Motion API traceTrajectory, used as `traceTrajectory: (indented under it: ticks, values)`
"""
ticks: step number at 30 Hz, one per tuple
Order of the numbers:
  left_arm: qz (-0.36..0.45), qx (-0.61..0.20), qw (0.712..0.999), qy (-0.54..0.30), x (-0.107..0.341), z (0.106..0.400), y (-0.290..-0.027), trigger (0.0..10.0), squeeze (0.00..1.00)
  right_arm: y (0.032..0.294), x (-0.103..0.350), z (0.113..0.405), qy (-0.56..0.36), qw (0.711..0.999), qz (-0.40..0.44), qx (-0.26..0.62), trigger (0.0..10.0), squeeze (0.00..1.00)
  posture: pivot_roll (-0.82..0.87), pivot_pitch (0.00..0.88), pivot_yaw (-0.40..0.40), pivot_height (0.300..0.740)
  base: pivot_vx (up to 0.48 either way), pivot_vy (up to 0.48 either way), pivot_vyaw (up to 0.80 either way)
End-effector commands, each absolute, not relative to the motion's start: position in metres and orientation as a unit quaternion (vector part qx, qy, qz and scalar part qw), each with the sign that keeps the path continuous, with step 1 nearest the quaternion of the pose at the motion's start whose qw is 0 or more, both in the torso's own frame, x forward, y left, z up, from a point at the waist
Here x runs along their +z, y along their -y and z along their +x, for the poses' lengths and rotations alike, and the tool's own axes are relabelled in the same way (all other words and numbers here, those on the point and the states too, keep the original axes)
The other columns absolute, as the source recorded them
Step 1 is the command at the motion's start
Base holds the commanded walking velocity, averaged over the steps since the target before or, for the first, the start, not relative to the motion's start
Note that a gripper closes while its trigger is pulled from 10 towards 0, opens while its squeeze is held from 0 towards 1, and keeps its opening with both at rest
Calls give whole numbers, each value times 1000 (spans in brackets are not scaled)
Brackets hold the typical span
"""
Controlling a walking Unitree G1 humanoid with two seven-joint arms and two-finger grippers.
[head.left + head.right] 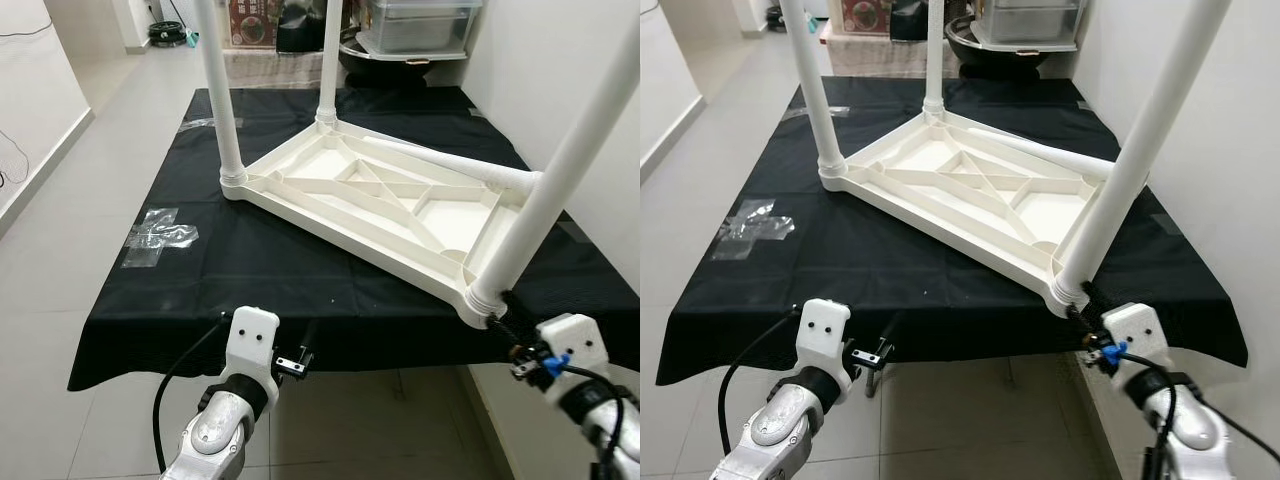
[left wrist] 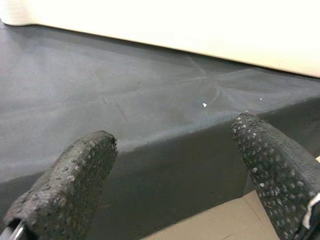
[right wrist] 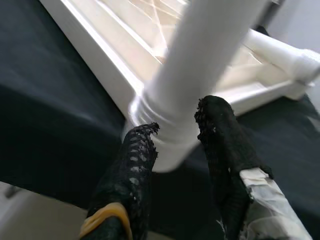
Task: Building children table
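A white plastic children's table (image 1: 370,190) lies upside down on a black cloth (image 1: 250,260). Three white legs stand in its corner sockets: one at the left (image 1: 222,90), one at the back (image 1: 329,60), one at the near right (image 1: 560,170). Another white leg (image 1: 470,170) lies flat by the far right corner. My right gripper (image 1: 500,318) is at the base of the near right leg (image 3: 200,65), its fingers (image 3: 220,135) open on either side of the socket collar. By the cloth's near edge my left gripper (image 1: 300,345) stands open, nothing between its fingers (image 2: 85,165).
Clear tape (image 1: 158,235) is stuck on the cloth at the left. A storage box (image 1: 415,25) and other clutter stand behind the platform. A white wall (image 1: 560,60) runs close along the right side. Tiled floor (image 1: 60,200) lies to the left and in front.
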State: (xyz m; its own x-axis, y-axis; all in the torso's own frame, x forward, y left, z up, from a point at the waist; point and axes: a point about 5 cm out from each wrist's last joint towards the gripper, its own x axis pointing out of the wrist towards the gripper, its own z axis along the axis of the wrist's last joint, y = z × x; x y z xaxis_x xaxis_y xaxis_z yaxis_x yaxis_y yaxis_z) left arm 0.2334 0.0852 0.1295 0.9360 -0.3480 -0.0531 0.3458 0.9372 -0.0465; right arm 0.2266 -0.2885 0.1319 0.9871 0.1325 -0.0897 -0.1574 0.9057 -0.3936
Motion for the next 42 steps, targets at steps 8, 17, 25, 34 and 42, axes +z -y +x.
traceTrajectory:
  ticks: [8, 17, 25, 34, 42]
  values:
    - [8, -196, 980, -24, 130, 227, -81, 10000, 0, 326, 141, 254, -40, 957, -261, -121, 10000, 0, 10, 136, -40, 740, 0, 0, 0]
    - [13, -198, 980, -21, 131, 225, -80, 10000, 0, 310, 166, 304, 32, 973, -168, -153, 10000, 0, 28, 136, -42, 740, 0, 0, 0]
    - [18, -199, 980, -19, 132, 224, -80, 10000, 0, 282, 184, 341, 62, 987, -110, -101, 10000, 0, 39, 130, -53, 740, 0, 0, 0]
    - [21, -199, 979, -22, 130, 225, -79, 10000, 0, 250, 176, 338, 69, 995, -75, -12, 10000, 0, 35, 123, -49, 740, 0, 0, 0]
    - [20, -204, 978, -24, 129, 226, -78, 10000, 0, 201, 170, 320, 76, 994, -63, 56, 10000, 0, 17, 120, -48, 740, 0, 0, 0]
